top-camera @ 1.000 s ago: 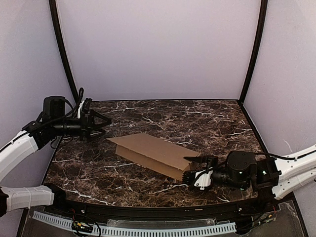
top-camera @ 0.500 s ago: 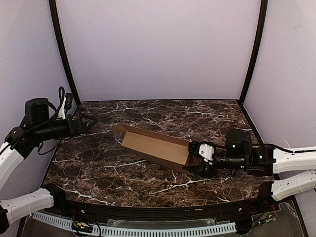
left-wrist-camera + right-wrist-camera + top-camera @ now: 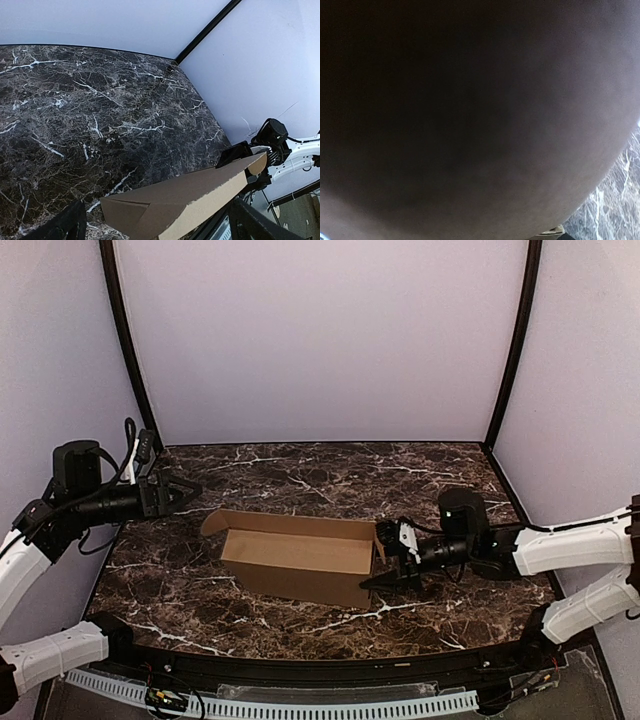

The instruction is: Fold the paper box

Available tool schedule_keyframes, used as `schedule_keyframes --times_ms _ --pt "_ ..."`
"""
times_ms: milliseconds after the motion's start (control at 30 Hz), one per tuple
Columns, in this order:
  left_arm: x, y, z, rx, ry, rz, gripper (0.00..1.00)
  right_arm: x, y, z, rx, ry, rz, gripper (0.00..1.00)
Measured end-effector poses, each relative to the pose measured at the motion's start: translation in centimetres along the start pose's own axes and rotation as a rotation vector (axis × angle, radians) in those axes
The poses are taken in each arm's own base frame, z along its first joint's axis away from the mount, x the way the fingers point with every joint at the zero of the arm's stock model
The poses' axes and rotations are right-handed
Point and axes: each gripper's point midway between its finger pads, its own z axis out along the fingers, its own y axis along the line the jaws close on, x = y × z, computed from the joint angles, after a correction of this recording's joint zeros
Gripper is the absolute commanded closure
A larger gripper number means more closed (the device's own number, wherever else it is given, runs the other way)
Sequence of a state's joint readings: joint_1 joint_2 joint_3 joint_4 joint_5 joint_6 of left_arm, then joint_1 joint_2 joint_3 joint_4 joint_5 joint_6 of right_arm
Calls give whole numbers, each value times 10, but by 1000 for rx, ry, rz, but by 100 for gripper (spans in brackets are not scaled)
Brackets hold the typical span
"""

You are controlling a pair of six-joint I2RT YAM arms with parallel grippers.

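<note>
The paper box (image 3: 295,565) is plain brown cardboard, held above the marble table (image 3: 300,475) as an open-topped rectangular sleeve, with a small flap sticking out at its far left corner. My right gripper (image 3: 393,560) is at the box's right end, its fingers closed over that end wall. Cardboard (image 3: 470,110) fills the right wrist view and hides the fingers there. My left gripper (image 3: 190,490) hovers open above the table, up and left of the box and not touching it. In the left wrist view the box (image 3: 200,197) lies ahead of the spread fingers (image 3: 70,225).
Pale enclosure walls (image 3: 320,340) with black corner posts (image 3: 125,340) close in the table on three sides. The right arm's white links (image 3: 560,545) reach in from the right edge. A perforated white strip (image 3: 270,705) runs along the near edge.
The box has gone from slanted and nearly flat to upright with its top open. My right gripper turned and shifted back with it. My left gripper drew back to the left.
</note>
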State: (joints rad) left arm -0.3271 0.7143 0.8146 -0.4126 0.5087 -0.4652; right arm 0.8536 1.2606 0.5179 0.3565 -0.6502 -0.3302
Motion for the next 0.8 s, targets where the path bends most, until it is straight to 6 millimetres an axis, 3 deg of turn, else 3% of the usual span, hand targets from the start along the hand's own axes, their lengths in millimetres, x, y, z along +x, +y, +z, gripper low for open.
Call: schedule_keyframes --times_ms 200,667,800 --pt "3 -1 -2 4 9 12 6 3 -8 7 -55 -14 -58 60" --pt "24 2 10 42 123 66 37 13 -33 -5 -94 -33 -15 63" --pt "28 0 13 56 144 78 42 13 -35 -4 -119 -41 -1 63"
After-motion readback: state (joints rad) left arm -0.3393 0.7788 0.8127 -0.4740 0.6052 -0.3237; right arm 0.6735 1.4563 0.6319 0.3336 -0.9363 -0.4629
